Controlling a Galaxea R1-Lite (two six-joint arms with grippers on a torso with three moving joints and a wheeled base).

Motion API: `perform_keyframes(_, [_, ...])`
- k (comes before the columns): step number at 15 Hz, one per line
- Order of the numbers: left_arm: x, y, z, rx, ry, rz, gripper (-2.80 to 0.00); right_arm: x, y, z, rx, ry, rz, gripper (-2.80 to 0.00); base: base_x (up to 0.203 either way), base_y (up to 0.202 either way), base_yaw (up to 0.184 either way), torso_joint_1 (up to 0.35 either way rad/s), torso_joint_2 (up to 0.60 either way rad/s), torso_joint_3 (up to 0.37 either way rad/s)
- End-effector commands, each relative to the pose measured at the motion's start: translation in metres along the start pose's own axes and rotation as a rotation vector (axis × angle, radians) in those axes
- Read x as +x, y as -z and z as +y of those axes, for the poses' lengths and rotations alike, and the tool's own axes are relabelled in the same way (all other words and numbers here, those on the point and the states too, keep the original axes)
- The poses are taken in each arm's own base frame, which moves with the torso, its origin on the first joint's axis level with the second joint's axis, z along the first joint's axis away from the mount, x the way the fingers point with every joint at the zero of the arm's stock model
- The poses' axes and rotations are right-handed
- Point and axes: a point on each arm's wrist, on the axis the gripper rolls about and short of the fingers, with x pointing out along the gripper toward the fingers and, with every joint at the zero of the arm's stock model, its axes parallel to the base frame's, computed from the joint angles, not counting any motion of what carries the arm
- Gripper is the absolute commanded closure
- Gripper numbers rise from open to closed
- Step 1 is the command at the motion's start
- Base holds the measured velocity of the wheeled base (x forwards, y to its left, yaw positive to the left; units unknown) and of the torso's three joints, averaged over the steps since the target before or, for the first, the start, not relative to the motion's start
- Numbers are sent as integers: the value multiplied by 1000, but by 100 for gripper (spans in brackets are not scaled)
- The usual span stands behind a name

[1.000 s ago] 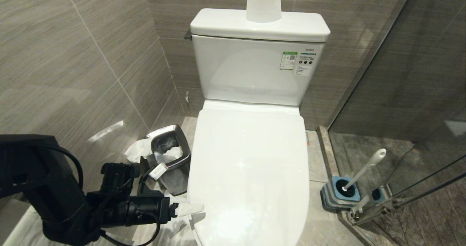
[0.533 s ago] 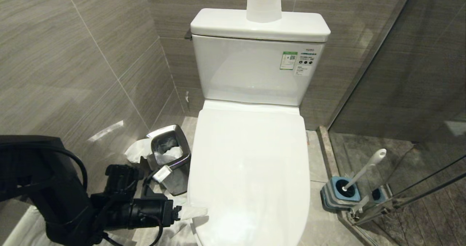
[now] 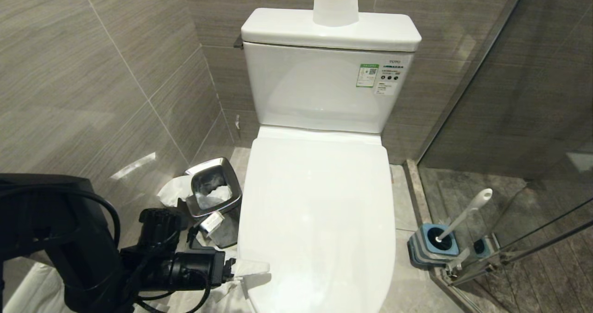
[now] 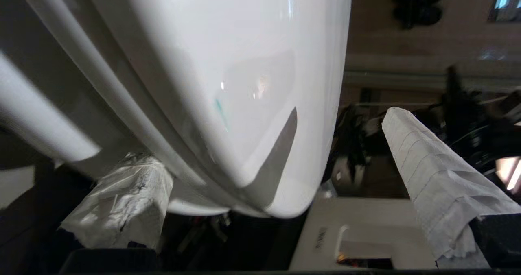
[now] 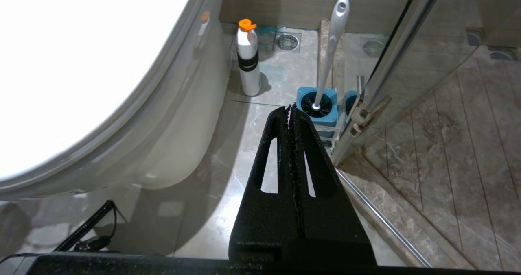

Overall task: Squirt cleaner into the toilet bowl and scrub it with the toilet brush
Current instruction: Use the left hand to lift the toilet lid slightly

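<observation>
Tool (image 3: 252, 273) spread wide astride closed toilet lid (image 3: 319, 220) rim

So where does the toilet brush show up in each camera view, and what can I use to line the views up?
Head view: the toilet brush stands at lower right in its blue holder, beside the glass door.
Left wrist view: not in it.
Right wrist view: upper centre, its handle rising from the holder just beyond the shut right gripper.
Shared landmark: the toilet bowl, which shows in all three views.
</observation>
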Motion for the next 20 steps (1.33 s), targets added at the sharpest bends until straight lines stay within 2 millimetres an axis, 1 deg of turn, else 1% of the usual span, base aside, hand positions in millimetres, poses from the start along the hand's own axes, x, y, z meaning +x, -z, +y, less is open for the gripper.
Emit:
perform_keyframes(1, [-2,-14,-15,-6,59,-55,-280,0,0,0,0,0,1,0,0,0,0,0,0,0])
perform_keyframes(4, [0,-25,-34,-30,148,-108,-280,0,0,0,0,0,1,0,0,0,0,0,0,0])
perform_keyframes(6, [3,-22,-45,-34,190,-103,-280,0,0,0,2,0,0,0,0,0,0,0,0,0])
perform_keyframes(11, [2,-21,-58,-13,213,-104,-280,0,0,0,0,0,1,0,0,0,0,0,0,0])
perform_keyframes(16, [-6,-19,-70,31,242,-113,-280,0,0,0,1,0,0,0,0,0,0,0,0,0])
perform_keyframes(20, [-12,-20,-82,31,259,-127,-280,0,0,0,0,0,1,0,0,0,0,0,0,0])
